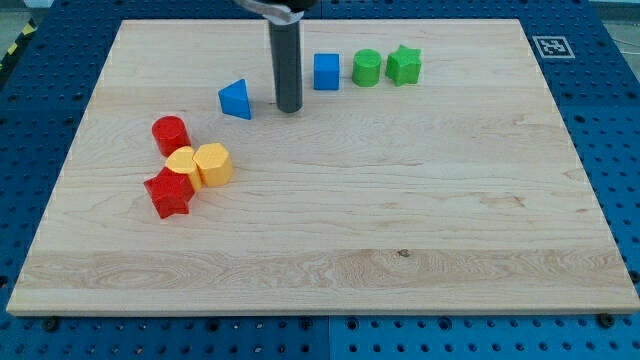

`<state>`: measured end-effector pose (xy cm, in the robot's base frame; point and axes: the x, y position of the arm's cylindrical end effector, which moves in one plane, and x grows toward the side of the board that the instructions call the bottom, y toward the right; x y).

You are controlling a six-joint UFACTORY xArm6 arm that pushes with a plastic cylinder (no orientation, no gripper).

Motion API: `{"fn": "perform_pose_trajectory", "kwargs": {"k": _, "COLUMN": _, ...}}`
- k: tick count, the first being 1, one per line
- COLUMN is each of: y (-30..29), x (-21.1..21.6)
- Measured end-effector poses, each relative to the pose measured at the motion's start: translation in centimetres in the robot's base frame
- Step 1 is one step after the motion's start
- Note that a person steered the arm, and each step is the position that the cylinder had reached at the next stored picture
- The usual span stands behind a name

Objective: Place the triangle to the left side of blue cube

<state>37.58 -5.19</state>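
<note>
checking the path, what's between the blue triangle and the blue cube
In the camera view only my tip stands between the blue triangle and the blue cube; no block lies there.

lab bench: wooden board point(330, 230) on blue pegboard point(610, 150)

Green cylinder point(367, 68) and green star point(404, 65) near top edge. Red cylinder point(170, 134), yellow blocks point(200, 164), red star point(168, 193) toward left edge.

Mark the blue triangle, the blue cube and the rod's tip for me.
blue triangle point(236, 100): camera view, on its front face.
blue cube point(326, 72): camera view, middle of its front face.
my tip point(289, 108): camera view, the rod's very end, between the triangle and the cube.
</note>
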Motion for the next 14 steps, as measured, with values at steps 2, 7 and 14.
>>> {"fn": "perform_pose_trajectory", "kwargs": {"k": 2, "y": -5.3, "x": 1.8}}
{"fn": "perform_pose_trajectory", "kwargs": {"k": 7, "y": -8.9, "x": -2.3}}
{"fn": "perform_pose_trajectory", "kwargs": {"k": 14, "y": -3.4, "x": -4.2}}
